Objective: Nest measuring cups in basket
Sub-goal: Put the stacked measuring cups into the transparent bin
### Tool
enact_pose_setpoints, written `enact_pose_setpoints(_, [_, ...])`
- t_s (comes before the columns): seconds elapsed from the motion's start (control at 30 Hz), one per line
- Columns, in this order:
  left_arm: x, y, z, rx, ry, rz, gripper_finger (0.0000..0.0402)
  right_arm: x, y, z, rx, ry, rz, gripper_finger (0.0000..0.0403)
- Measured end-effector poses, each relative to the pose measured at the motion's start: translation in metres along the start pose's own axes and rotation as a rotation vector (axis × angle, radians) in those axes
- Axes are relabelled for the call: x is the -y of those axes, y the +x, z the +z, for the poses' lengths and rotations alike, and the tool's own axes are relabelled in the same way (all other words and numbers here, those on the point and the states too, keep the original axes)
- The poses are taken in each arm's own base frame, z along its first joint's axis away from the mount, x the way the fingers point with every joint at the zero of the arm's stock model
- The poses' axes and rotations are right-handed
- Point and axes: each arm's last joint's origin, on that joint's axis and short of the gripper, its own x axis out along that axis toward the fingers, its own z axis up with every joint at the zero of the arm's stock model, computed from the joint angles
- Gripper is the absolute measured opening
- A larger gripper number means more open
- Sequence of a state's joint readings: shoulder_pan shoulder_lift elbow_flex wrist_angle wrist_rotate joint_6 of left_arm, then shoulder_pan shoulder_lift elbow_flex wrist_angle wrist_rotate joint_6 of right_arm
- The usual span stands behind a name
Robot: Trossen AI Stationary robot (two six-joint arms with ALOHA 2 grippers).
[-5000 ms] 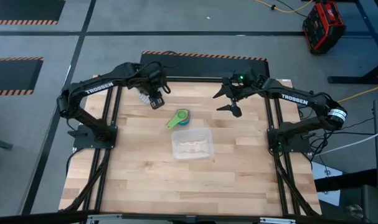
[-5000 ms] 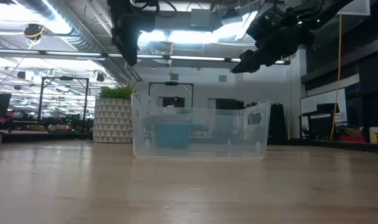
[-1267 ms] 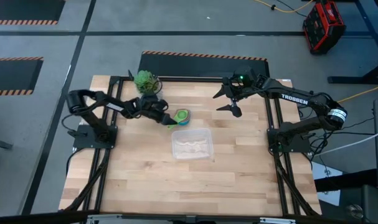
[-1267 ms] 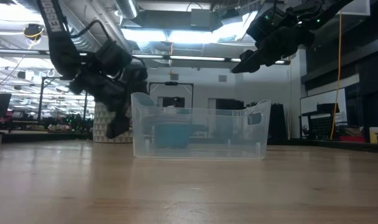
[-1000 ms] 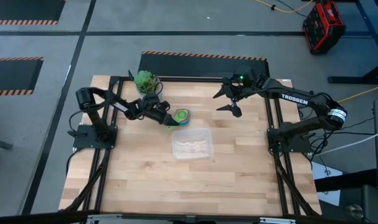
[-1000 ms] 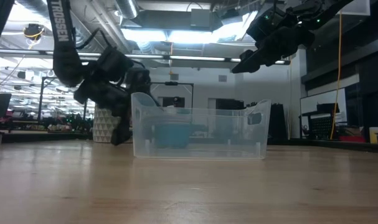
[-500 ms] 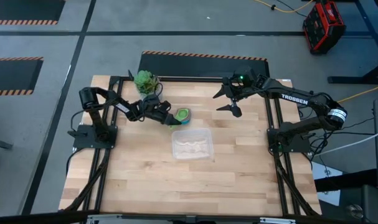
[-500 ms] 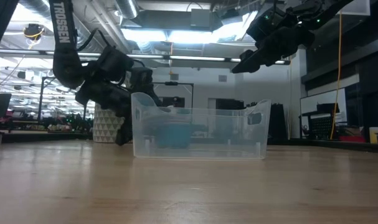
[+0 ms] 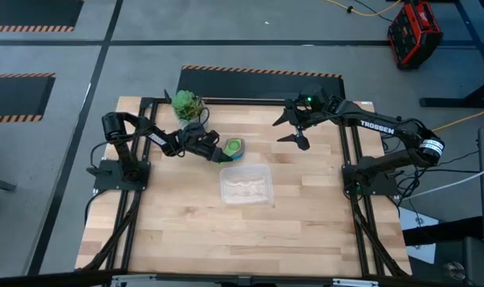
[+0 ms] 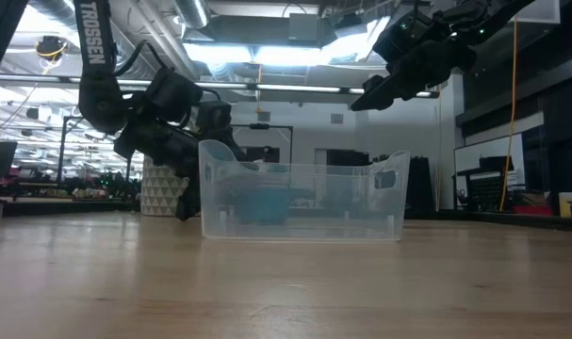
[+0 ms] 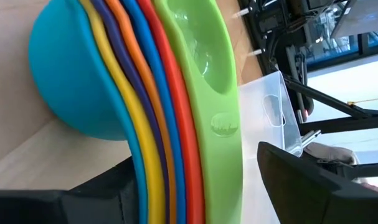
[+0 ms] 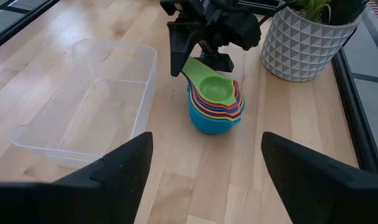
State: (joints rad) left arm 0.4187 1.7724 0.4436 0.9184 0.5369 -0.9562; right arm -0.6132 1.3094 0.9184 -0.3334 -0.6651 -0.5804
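The measuring cups [image 12: 215,103] stand as one nested stack on the wooden table [image 9: 186,231], with the light blue cup at the bottom and the green cup on top, and yellow, orange, dark blue and red rims between them. The stack is outside the basket [image 9: 245,184], close beside one of its long walls, and between the basket and the potted plant [image 9: 186,104]. In the high view the stack [image 9: 234,149] shows above the basket, near the back half of the table. The left gripper [image 12: 195,45] is low at the handles of the stack. Its two fingers are apart and they stand on both sides of the flat handles, one finger [image 11: 313,180] on the green side and the other under the yellow and blue side. I cannot tell for sure if the pads already touch the handles; the stack rests on the table. In the low view the left arm [image 10: 163,122] is seen just behind the clear basket [image 10: 302,200], through which the blue cup shows. The right gripper [image 9: 293,127] hangs in the air over the back right part of the table, well apart from the cups and the basket, and its fingers are spread wide.
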Motion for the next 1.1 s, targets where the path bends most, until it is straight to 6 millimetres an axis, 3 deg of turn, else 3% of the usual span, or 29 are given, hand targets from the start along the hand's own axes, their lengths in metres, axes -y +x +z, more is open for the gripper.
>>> enact_pose_setpoints(1.1, [0.0004,-0.0001,-0.0003,-0.006,-0.004,-0.008,0.012,-0.0001,0.0001,0.0001,0.0,0.003,0.0,0.0305])
